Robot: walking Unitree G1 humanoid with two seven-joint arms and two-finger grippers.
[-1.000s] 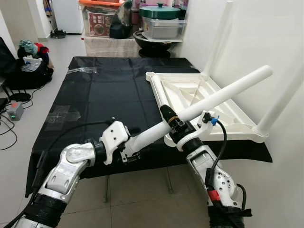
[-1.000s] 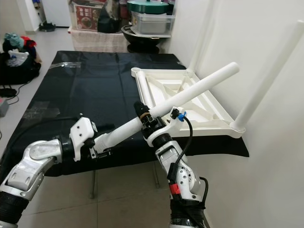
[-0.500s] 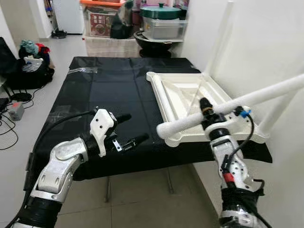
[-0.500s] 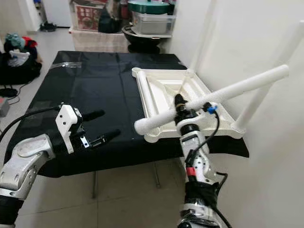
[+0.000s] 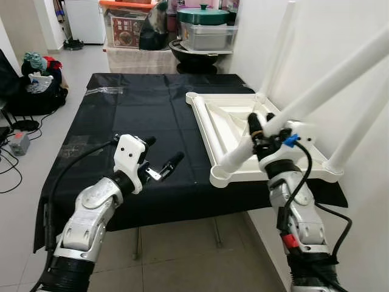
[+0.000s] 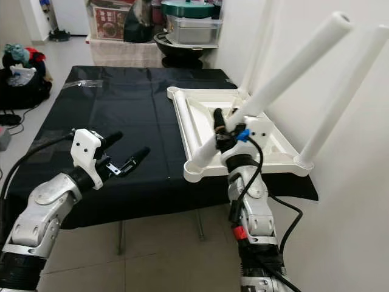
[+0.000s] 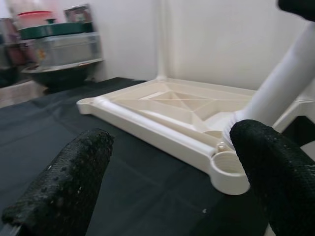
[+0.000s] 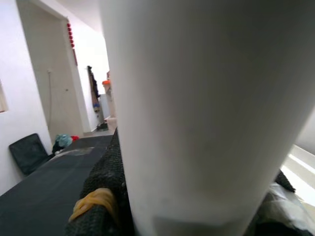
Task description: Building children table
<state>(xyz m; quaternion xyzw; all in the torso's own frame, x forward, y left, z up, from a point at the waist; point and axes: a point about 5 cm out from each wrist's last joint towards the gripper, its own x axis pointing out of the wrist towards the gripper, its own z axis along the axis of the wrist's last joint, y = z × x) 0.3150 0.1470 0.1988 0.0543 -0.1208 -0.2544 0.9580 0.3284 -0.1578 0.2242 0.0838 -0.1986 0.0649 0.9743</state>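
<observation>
Right gripper [image 5: 258, 135]: clamped round white table leg [image 5: 316, 88], arm bent up from below, wrist over near edge of tabletop.
Table leg: tilted, upper end up-right toward wall [image 5: 340, 36], lower end just above near-left corner socket [image 5: 217, 177] of tabletop; touching or not, can't tell.
Tabletop [image 5: 228, 118]: white, upside down on black cloth [image 5: 134, 115], two legs already standing at its wall-side corners.
Left gripper [image 5: 163, 159]: fingers [image 7: 74, 182] spread, holding nothing, forearm raised over cloth, pointing toward tabletop.

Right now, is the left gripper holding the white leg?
No, the left gripper hangs open over the black cloth; the right gripper holds the white leg.
</observation>
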